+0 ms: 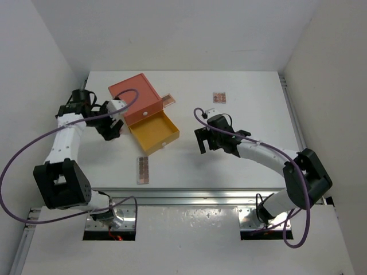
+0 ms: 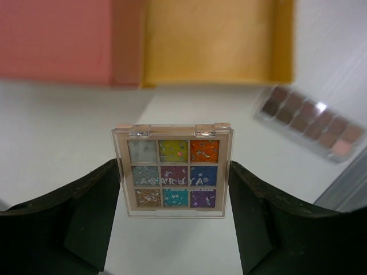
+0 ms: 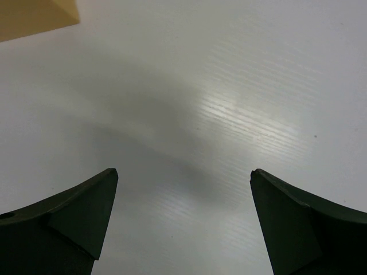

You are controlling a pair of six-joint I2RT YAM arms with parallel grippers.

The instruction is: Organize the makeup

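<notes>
The left claw [image 2: 172, 197] was clamped on the multicoloured palette [image 2: 172, 169], one finger against each side edge, just to the left of the open yellow drawer [image 2: 212, 40] of the orange box [image 1: 132, 94]. A brown palette [image 2: 309, 123] lay on the worktop [image 2: 51, 132] nearby. The right claw [image 3: 183, 189] gaped wide, gripping nothing, over the worktop, well apart from a small palette [image 1: 219, 97]
</notes>
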